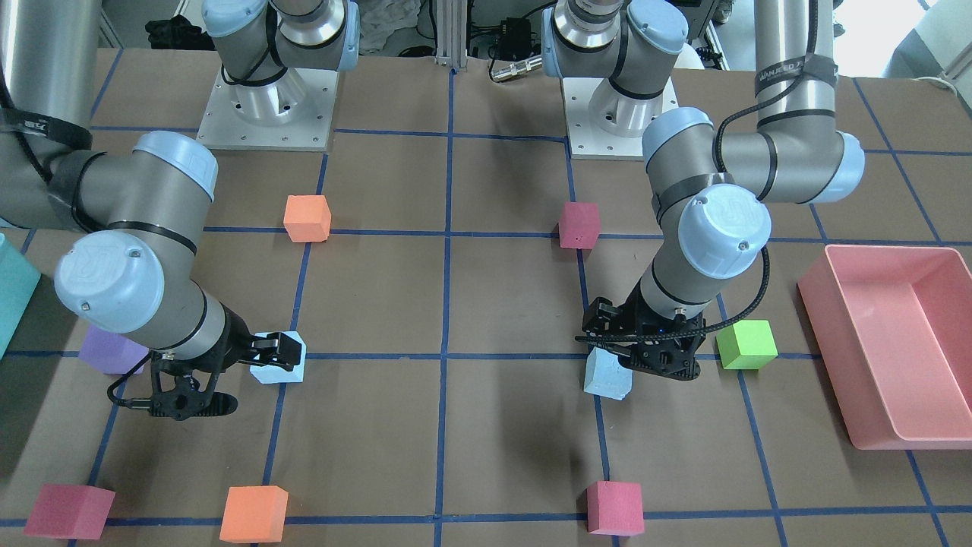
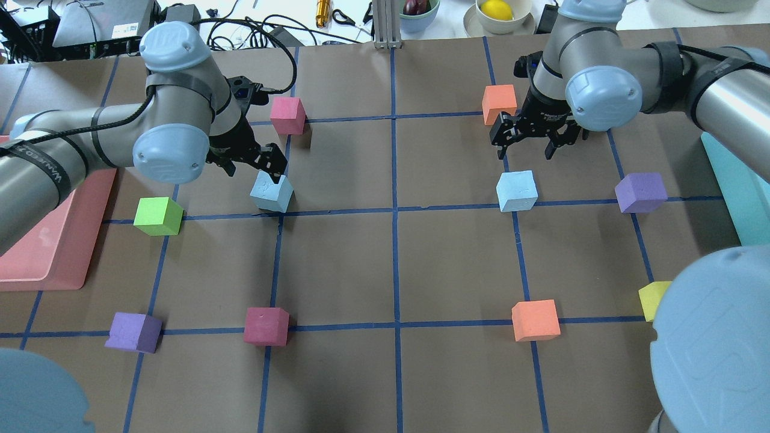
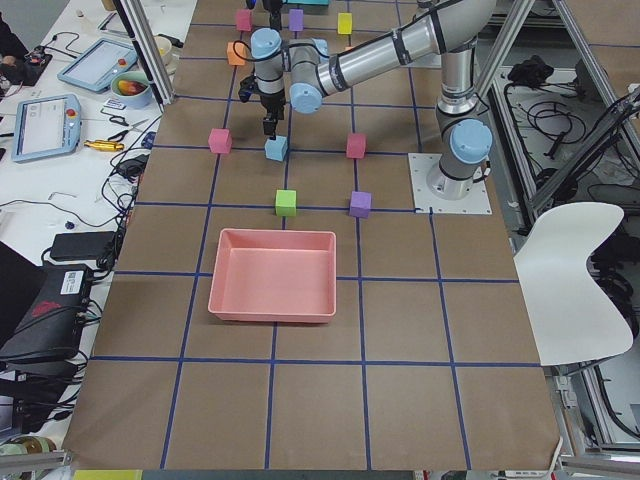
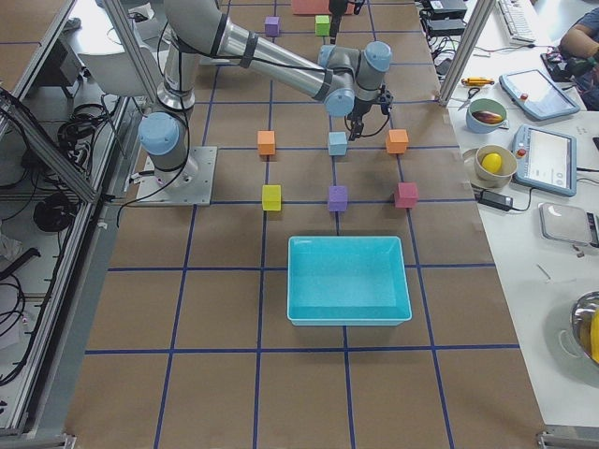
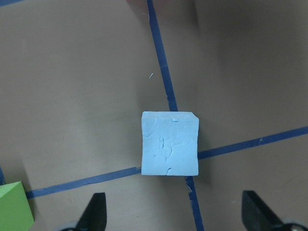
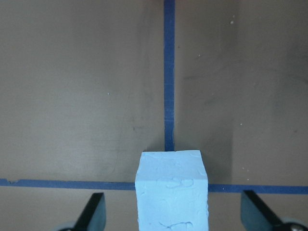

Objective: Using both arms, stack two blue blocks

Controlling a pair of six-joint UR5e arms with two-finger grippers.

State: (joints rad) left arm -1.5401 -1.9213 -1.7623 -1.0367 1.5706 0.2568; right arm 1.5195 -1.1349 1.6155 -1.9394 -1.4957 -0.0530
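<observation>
Stacking targets: left blue block [image 2: 272,192] and right blue block [image 2: 517,190], well apart, one in each half of the desk [image 2: 337,270]. Each rests flat at a crossing of the blue tape lines [image 2: 394,210]. Neither is lifted and no stack is begun.
Layout, judged: one block lies within each arm's reach, so both arms can share the work.
Left gripper [image 2: 252,170]: jaws spread wide, holding nothing. It hangs above the left blue block, and one finger overlaps the block's far edge in the overhead view. In the left wrist view the block lies ahead of the fingertips [image 5: 96,211], not between them.
Right gripper [image 2: 524,150]: also spread wide and empty. In the right wrist view the block's near part sits centred between the fingertips [image 6: 94,211]. They are still above block level.
Wide opening, judged: the gap exceeds a block's width, letting the fingers pass down either side without nudging the foam.
Stage, judged: approach and alignment before the grasp, with the right gripper better centred than the left.
Neighbours: a green cube [image 2: 157,215] lies near the left blue block, toward the pink bin [image 2: 36,264]. A purple cube [image 2: 640,192] lies near the right blue block, toward the teal bin [image 2: 737,180].
Farther cubes: a magenta cube [image 2: 287,115] and an orange cube [image 2: 499,103] lie beyond the grippers.
</observation>
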